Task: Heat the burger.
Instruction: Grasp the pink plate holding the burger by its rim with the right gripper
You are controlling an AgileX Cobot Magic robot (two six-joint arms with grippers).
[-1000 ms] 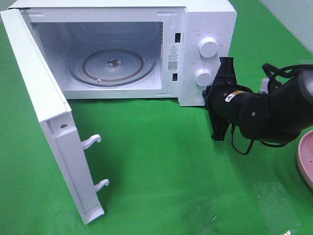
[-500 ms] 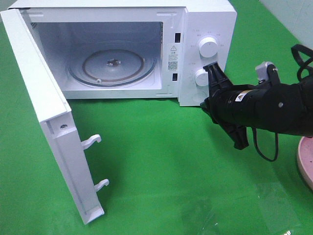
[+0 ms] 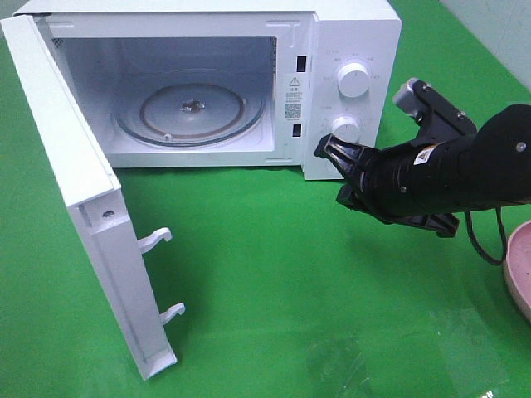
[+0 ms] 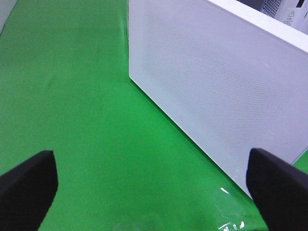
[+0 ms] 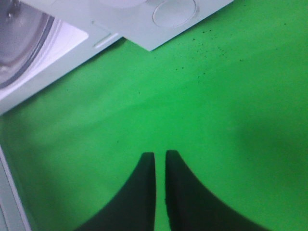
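Burger: not visible in any view
Microwave (image 3: pixel 353 41): on the green cloth (image 3: pixel 274 274), door (image 3: pixel 75 182) swung wide open
Glass turntable (image 3: pixel 191 112): inside the microwave cavity
Right gripper (image 3: pixel 330 168): just in front of the microwave's lower knob (image 3: pixel 346 128), fingers (image 5: pixel 139 192) nearly pressed together, only a thin slit between, holding nothing
Left gripper (image 4: pixel 151 159): spread wide, empty, facing the microwave door's outer face
Pink plate (image 3: pixel 518 265): well right of the microwave

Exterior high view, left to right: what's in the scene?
door → turntable → right gripper → plate. Knobs are left out because they overlap the gripper.
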